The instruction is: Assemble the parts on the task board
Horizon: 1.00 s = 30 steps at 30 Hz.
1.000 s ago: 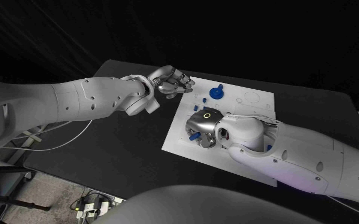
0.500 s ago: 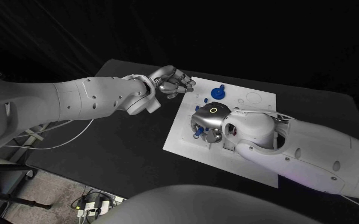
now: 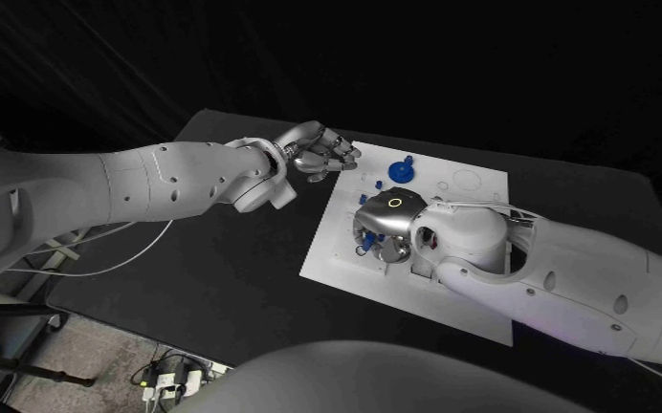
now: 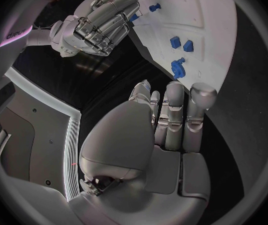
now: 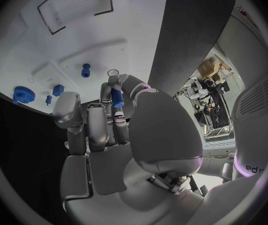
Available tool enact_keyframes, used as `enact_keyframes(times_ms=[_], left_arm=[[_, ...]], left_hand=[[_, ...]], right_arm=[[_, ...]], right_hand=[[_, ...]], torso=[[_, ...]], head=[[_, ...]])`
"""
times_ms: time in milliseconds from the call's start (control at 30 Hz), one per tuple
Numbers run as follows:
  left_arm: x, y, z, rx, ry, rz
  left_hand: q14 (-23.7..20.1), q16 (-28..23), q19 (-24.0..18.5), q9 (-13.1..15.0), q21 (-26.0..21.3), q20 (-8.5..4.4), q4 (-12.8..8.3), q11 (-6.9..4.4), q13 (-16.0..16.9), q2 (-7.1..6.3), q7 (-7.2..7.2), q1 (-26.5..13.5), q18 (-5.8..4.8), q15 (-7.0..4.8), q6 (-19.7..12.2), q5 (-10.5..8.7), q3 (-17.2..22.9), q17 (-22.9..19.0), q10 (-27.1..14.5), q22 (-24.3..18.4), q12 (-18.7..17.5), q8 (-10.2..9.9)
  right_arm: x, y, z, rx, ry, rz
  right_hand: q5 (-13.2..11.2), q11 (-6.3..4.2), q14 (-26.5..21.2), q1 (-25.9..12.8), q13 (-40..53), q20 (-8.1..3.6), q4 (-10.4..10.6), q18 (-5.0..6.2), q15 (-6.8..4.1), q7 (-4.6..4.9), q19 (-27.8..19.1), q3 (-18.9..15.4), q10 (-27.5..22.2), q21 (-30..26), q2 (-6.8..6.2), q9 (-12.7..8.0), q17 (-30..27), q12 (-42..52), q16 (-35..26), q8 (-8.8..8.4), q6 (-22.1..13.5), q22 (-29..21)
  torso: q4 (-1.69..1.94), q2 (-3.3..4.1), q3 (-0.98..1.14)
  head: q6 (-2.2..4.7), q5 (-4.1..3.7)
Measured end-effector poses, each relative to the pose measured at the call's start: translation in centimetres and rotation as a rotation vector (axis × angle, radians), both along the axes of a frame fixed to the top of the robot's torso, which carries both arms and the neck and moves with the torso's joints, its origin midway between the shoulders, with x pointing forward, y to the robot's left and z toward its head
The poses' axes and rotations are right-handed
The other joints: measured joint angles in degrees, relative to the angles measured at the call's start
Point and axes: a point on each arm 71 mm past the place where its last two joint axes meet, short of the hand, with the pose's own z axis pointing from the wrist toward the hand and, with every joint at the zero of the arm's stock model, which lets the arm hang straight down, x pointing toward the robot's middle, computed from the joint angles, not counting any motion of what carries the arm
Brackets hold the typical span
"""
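I'm pinching one blue part (image 5: pixel 116 99) in my right hand (image 3: pixel 384 228) above the task board (image 3: pixel 467 205); left hand (image 3: pixel 319 152) curled empty; several parts look unseated.

We saw dim scene overall; background was near black. White board (image 3: pixel 455 193) and white arms caught most light, which seemed to fall from above. Faint violet tint lay on right arm (image 3: pixel 580 298). Silver right hand (image 3: pixel 384 227) showed small bright glints. Wrist views were round fisheye pictures; straight board edges bent, rims darkened and went soft. Left hand (image 4: pixel 171 120) looked sharp up close.
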Motion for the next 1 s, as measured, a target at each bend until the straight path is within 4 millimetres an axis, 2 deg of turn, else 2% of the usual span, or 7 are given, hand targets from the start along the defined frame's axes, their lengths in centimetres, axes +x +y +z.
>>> enact_keyframes(times_ms=[200, 233, 567, 1000], left_arm=[[0.0, -0.1, -0.1, 0.000, 0.003, -0.002], [0.0, -0.1, -0.1, 0.001, 0.004, -0.002], [-0.2, 0.1, -0.7, 0.005, 0.020, 0.002], [-0.3, 0.1, -1.0, 0.006, 0.029, 0.002]], left_hand=[[0.00, 0.00, 0.00, 0.00, -0.06, 0.00, 0.00, 0.00, 0.00, 0.00, 0.00, 0.00, 0.05, 0.00, 0.00, 0.00, 0.00, -0.14, 0.00, 0.00, 0.00, 0.00], [0.00, 0.00, -0.12, 0.00, -0.37, 0.12, 0.00, 0.00, 0.00, 0.00, 0.00, 0.00, 0.62, 0.00, 0.00, 0.00, 0.00, -0.23, 0.00, 0.00, 0.00, 0.00], [-0.11, 0.00, -0.21, -0.05, -0.68, 0.21, 0.00, 0.00, 0.00, 0.00, 0.21, 0.00, 0.62, 0.11, -0.21, 0.00, 0.00, -0.47, 0.00, 0.00, 0.00, 0.00], [-0.18, 0.00, -0.20, -0.04, -1.02, 0.21, 0.00, 0.00, 0.00, -0.01, 0.20, 0.00, 0.60, 0.18, -0.21, 0.00, 0.00, -0.57, 0.00, 0.00, 0.00, 0.00]], right_arm=[[0.1, 0.0, -0.2, 0.001, 0.005, -0.002], [0.1, 0.0, -0.2, 0.001, 0.006, -0.004], [0.2, -0.1, -0.9, 0.013, 0.022, -0.013], [0.2, 0.2, -1.4, 0.028, 0.027, -0.020]], right_hand=[[-0.88, 0.02, -0.07, -0.02, 0.48, 0.00, 0.00, 0.00, -0.07, 0.01, 0.00, 0.00, -0.42, 0.00, 0.02, 0.00, -0.09, 0.24, 0.00, -0.18, 0.00, 0.00], [-1.14, 0.02, -0.07, -0.02, 0.52, 0.00, 0.00, 0.00, -0.07, 0.01, 0.00, 0.00, -0.42, 0.00, 0.02, 0.00, -0.09, 0.24, 0.00, -0.19, 0.00, 0.00], [-3.20, 0.23, -0.07, -0.43, 1.12, -0.09, -0.15, 0.00, -0.07, 0.04, 0.09, -0.16, -1.02, -0.01, 0.43, 0.34, 0.03, 0.45, 0.00, -0.56, -0.03, 0.04], [-3.46, 0.26, -0.08, -0.47, 1.21, -0.20, -0.31, 0.00, -0.07, 0.05, 0.20, -0.32, -1.40, -0.01, 0.47, 0.45, 0.09, 0.45, 0.00, -0.29, -0.05, 0.03]], torso=[[0.01, 0.00, 0.00], [0.02, 0.00, 0.00], [0.04, -0.02, 0.00], [0.05, -0.02, 0.00]], head=[[0.00, -0.08], [0.00, -0.08], [0.00, -0.04], [0.00, 0.02]])
